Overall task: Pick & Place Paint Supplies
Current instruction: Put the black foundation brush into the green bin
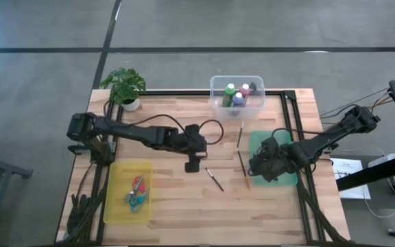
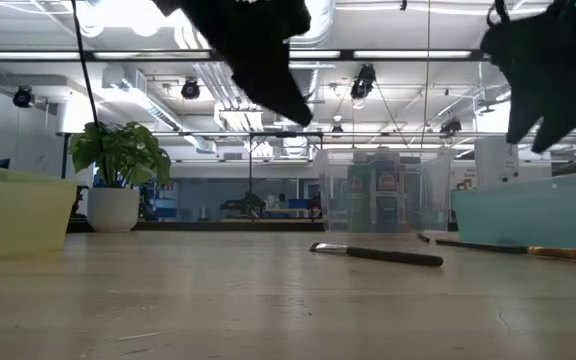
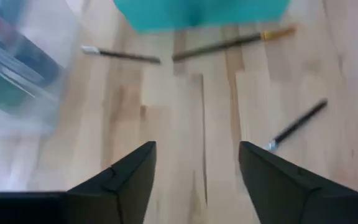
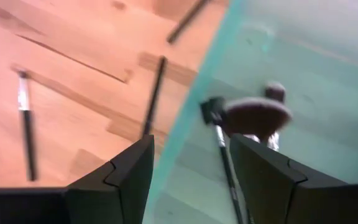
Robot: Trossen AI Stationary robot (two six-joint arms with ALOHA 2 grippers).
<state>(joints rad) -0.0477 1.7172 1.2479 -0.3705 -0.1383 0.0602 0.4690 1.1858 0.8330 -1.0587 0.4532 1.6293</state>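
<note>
Wooden table (image 1: 184, 206): left gripper (image 1: 193, 165) unclenched, empty, above it, short brush (image 1: 214, 180) just beside; right gripper (image 1: 265, 165) likewise spread, over green tray (image 1: 290, 180).

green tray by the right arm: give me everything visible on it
The green tray is a shallow, translucent teal-green rectangular tray, plastic by the look of it, lying flat on the wooden table near its right edge. The right gripper, fingers open, hangs over its near-left corner and hides part of it. The right wrist view shows a fluffy brown-headed brush with a silvery ferrule lying inside it. A thin brush lies on the table along its left edge; contact cannot be judged.
</note>
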